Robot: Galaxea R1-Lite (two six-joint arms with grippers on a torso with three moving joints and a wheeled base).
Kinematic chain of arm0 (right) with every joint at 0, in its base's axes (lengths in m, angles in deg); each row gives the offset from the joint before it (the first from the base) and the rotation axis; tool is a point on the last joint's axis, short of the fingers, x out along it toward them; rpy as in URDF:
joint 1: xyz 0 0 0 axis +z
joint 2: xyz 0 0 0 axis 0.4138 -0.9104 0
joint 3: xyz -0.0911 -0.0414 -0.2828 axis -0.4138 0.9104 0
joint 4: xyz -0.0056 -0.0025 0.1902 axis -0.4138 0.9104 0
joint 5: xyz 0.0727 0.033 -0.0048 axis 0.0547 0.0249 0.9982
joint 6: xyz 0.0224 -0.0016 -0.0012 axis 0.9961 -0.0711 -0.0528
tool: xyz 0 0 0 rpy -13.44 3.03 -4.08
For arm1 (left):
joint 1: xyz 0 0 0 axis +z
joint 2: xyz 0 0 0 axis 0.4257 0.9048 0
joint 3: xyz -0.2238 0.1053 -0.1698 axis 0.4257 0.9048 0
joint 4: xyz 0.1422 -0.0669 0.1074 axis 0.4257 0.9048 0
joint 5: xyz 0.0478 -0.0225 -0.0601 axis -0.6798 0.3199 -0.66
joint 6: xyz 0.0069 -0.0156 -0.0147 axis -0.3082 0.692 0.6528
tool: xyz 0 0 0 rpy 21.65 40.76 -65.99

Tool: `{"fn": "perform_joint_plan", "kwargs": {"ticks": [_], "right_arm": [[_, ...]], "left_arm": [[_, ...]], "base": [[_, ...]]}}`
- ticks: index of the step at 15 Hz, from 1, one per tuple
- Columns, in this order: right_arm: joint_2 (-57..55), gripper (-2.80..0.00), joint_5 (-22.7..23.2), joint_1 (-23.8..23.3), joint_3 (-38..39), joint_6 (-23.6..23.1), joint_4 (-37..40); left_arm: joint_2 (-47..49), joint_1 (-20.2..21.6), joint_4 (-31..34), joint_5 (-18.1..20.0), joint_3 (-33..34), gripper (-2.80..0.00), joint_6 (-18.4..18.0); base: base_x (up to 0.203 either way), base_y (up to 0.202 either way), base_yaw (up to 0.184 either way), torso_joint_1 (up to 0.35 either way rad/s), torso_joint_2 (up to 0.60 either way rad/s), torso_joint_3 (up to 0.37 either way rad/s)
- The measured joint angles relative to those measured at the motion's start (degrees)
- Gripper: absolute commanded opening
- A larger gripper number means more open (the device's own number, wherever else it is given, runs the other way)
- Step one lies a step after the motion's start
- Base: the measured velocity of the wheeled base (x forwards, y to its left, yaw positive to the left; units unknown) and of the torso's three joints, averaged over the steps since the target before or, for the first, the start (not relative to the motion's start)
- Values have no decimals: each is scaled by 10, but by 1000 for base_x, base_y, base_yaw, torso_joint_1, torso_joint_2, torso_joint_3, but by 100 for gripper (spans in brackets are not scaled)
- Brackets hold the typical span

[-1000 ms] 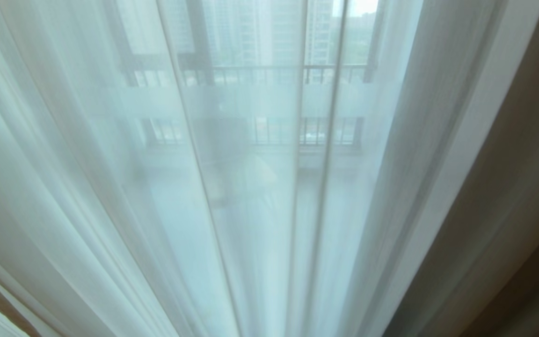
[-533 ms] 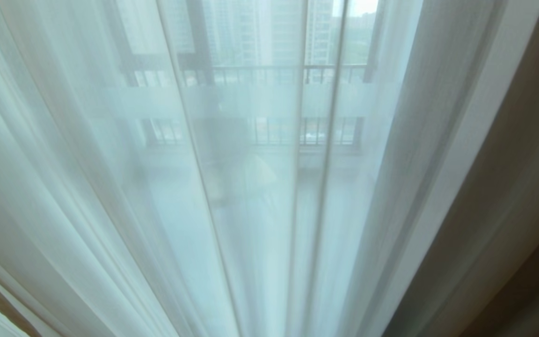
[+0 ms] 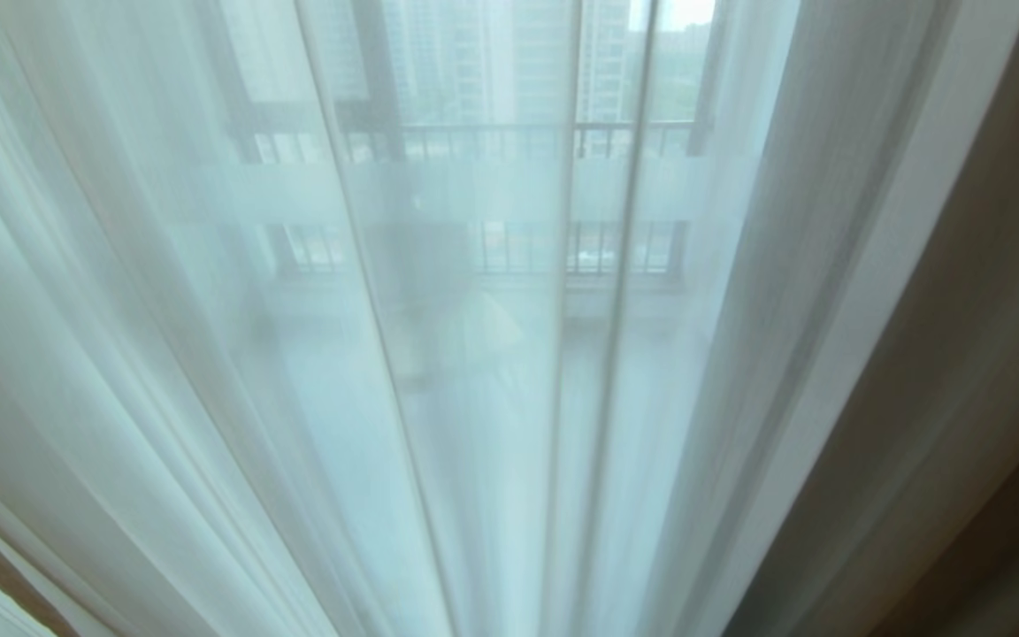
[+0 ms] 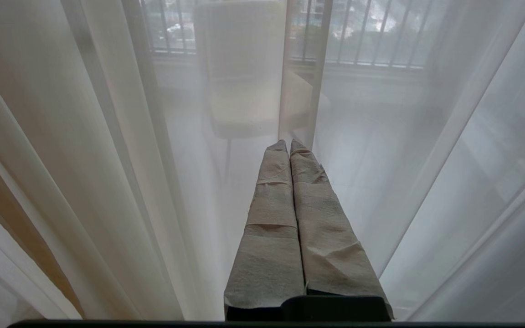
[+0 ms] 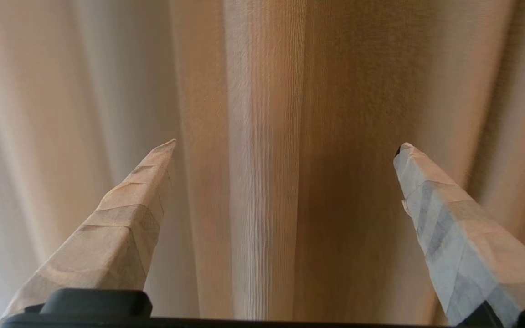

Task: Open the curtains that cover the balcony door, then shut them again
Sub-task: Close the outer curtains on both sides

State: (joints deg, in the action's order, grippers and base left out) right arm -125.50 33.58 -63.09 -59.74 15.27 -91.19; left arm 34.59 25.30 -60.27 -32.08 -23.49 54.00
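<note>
From the robot's left to its right: white sheer curtains point(image 3: 164, 354) hang drawn across nearly the whole head view, falling in long vertical folds. Behind their middle, faintly visible through the fabric, stands the balcony door point(image 3: 593, 203), its thin dark frame lines running top to bottom and a pale frosted band crossing the glass; beyond it are a railing point(image 3: 509, 133) and tall buildings. At the far right edge hangs the thicker beige drape point(image 3: 969, 398). Neither arm shows in the head view. The left gripper point(image 4: 288, 146), seen from its wrist camera, points at the sheers with its padded fingers point(image 4: 271, 228) pressed together, holding nothing; a pale chair point(image 4: 244, 82) shows dimly behind the cloth. The right gripper point(image 5: 285, 146) faces a beige pleat point(image 5: 267, 159) with its fingers point(image 5: 126, 218) spread wide, the fold between them but not visibly touched. Likely risks: the fingers closing short of the fabric and catching nothing, pinching only a thin layer that slips free when pulled sideways, or gathering sheer and drape together and dragging both.
</note>
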Motion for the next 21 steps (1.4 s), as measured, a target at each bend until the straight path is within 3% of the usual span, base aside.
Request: {"fn": "perform_joint_plan", "kwargs": {"ticks": [6, 7, 12, 19, 21], "right_arm": [[-101, 0, 6, 7, -79, 31, -21], [-115, -280, 17, 16, -88, 38, -42], [-156, -280, 75, 34, -119, 42, -90], [-170, -280, 83, 35, -137, 47, -125], [-170, -280, 126, 35, -160, 46, -127]], "left_arm": [[0, 0, 0, 0, 0, -280, 0], [0, 0, 0, 0, 0, -280, 0], [0, 0, 0, 0, 0, -280, 0], [0, 0, 0, 0, 0, -280, 0], [0, 0, 0, 0, 0, -280, 0]], "base": [[0, 0, 0, 0, 0, 0], [0, 0, 0, 0, 0, 0], [0, 0, 0, 0, 0, 0], [0, 0, 0, 0, 0, 0], [0, 0, 0, 0, 0, 0]]}}
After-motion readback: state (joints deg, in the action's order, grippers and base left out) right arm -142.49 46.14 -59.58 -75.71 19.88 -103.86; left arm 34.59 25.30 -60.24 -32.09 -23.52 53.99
